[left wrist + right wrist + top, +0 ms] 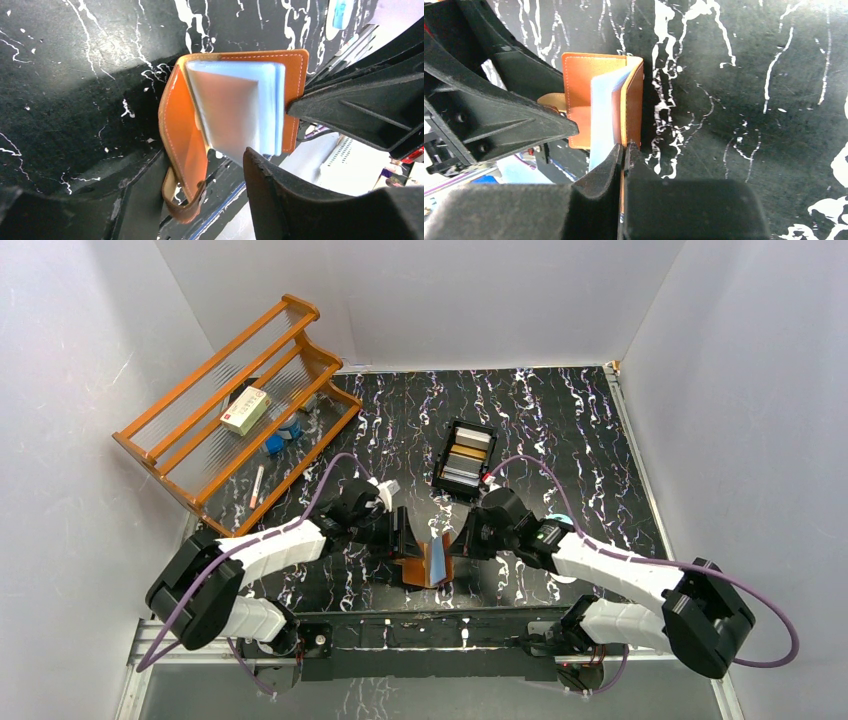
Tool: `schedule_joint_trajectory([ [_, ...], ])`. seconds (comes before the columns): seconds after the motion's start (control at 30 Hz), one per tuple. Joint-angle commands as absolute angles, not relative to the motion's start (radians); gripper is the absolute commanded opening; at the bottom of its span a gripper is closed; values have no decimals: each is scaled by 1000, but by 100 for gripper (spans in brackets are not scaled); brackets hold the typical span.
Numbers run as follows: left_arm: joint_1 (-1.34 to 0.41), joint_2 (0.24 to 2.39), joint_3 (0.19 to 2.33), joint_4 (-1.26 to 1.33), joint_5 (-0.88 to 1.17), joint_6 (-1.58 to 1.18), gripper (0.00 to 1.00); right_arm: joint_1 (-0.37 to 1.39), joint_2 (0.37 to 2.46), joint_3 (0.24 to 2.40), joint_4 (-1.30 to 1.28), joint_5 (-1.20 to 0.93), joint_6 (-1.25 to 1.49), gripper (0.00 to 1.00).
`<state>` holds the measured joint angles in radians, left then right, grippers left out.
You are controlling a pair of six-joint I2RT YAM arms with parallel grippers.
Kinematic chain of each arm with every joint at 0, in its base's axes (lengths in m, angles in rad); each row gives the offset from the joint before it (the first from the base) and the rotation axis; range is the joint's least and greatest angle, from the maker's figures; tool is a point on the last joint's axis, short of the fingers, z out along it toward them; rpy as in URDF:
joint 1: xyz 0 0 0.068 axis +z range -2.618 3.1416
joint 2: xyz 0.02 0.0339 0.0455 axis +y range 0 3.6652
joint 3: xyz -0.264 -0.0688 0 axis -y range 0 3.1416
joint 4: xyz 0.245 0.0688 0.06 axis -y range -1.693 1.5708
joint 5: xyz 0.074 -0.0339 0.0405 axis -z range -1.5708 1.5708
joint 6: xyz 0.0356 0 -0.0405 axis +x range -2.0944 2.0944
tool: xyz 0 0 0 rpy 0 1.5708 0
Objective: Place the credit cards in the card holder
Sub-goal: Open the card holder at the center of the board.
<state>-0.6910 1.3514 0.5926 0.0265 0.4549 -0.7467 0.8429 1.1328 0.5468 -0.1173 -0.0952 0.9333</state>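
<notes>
One card holder [599,100] cover sits inside right gripper [623,149].

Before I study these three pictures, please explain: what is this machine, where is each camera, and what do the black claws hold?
It is two robot arms bolted to a black table. One picture looks down from above; the other two come from cameras on the left and right wrists. The right gripper is shut on the cover of the open card holder. The left gripper stands open at its blue sleeves. The credit cards lie in a black tray farther back; a wooden rack stands at the left.
</notes>
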Motion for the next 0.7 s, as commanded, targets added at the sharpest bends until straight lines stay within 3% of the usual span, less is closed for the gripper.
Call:
schedule_joint_trajectory([
  [0.0, -687, 1299, 627, 29, 487, -762, 55, 845, 1102, 619, -117, -120, 968, 0],
  [0.67, -686, 1302, 609, 121, 558, -789, 64, 845, 1148, 680, -257, -84, 1006, 0],
])
